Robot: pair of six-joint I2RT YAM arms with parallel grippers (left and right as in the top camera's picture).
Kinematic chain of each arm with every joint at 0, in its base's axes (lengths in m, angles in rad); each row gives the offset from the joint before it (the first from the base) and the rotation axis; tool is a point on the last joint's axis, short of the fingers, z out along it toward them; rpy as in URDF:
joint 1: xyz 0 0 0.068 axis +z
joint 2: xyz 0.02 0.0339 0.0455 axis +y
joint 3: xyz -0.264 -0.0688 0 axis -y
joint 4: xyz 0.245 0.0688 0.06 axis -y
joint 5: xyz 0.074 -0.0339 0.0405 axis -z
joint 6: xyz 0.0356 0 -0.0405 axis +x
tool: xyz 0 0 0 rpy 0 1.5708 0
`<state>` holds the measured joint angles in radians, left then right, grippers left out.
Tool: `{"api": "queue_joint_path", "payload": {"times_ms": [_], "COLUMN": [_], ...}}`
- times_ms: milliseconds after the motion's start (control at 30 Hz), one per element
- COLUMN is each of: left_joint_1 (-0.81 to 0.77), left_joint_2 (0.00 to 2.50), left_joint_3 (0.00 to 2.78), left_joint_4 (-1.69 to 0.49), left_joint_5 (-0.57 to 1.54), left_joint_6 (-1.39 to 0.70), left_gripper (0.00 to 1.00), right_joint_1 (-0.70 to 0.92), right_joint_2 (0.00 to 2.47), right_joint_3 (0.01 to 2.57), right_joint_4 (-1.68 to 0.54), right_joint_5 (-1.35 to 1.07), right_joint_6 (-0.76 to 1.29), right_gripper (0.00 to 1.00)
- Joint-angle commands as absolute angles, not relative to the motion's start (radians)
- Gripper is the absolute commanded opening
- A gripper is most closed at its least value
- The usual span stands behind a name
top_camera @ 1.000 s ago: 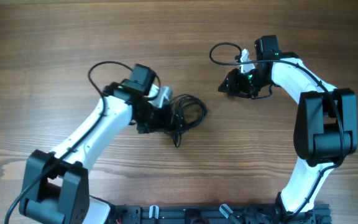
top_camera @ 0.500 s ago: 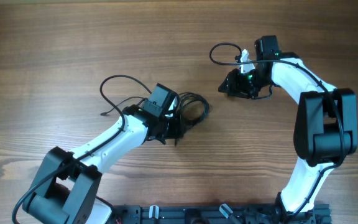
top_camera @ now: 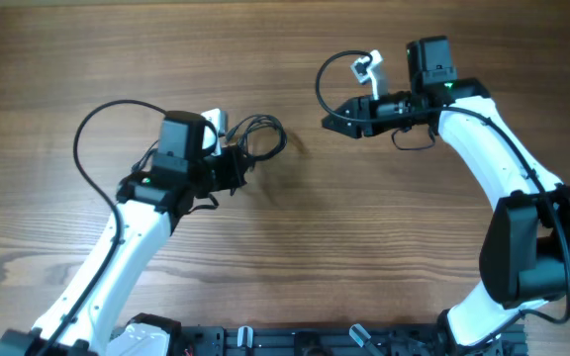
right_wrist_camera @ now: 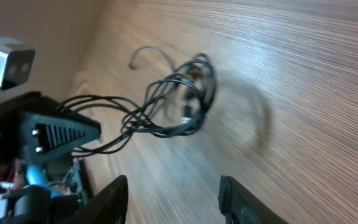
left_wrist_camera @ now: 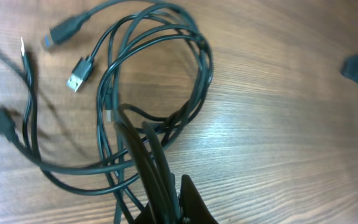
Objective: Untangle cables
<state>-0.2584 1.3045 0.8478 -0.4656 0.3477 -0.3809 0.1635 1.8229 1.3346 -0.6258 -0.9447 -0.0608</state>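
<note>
Over the wooden table (top_camera: 295, 267), cables (top_camera: 262, 135) hang pinched in the left hand (top_camera: 236, 170).

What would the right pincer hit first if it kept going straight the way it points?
Most likely the tangled black cables, gripped by the left pincer; they hang straight ahead of the right pincer, though depth is hard to judge.
</note>
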Motion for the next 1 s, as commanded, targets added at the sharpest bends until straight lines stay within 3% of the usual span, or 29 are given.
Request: {"api": "queue_joint_path", "payload": {"times_ms": [0, 167, 367, 400, 433, 467, 533, 667, 867, 967], "left_joint_1": [-0.197, -0.050, 0.018, 0.018, 0.018, 0.018, 0.018, 0.018, 0.010, 0.006], "left_joint_2": [1.283, 1.295, 1.297, 1.299, 1.304, 1.310, 1.321, 1.371, 1.444, 1.453], "left_joint_3": [0.847, 0.884, 0.888, 0.888, 0.888, 0.888, 0.888, 0.887, 0.887, 0.887], "left_joint_4": [-0.460, -0.461, -0.525, -0.550, -0.577, -0.598, -0.620, -0.624, -0.529, -0.450], "left_joint_5": [0.510, 0.791, 0.963, 0.976, 0.992, 1.011, 1.039, 1.095, 1.096, 1.116], "left_joint_6": [-0.211, -0.205, -0.251, -0.250, -0.249, -0.241, -0.239, -0.267, -0.270, -0.282], "left_gripper": [0.04, 0.04, 0.04, 0.04, 0.04, 0.04, 0.04, 0.04, 0.04, 0.04], "right_joint_1": [0.175, 0.226, 0.357, 0.381, 0.402, 0.417, 0.432, 0.462, 0.455, 0.445], "right_joint_2": [1.801, 1.800, 1.800, 1.800, 1.800, 1.800, 1.801, 1.801, 1.801, 1.797], "right_joint_3": [1.338, 1.338, 1.338, 1.338, 1.338, 1.338, 1.338, 1.338, 1.338, 1.338], "right_joint_4": [-0.546, -0.535, -0.531, -0.527, -0.514, -0.501, -0.476, -0.482, -0.479, -0.451], "right_joint_5": [-1.135, -1.139, -1.098, -1.062, -1.019, -0.981, -0.966, -0.971, -0.965, -0.969], "right_joint_6": [-0.001, -0.181, -0.424, -0.442, -0.442, -0.435, -0.416, -0.496, -0.493, -0.462], "right_gripper": [0.44, 0.44, 0.49, 0.53, 0.77, 0.85, 0.84, 0.64, 0.75, 0.90]}}
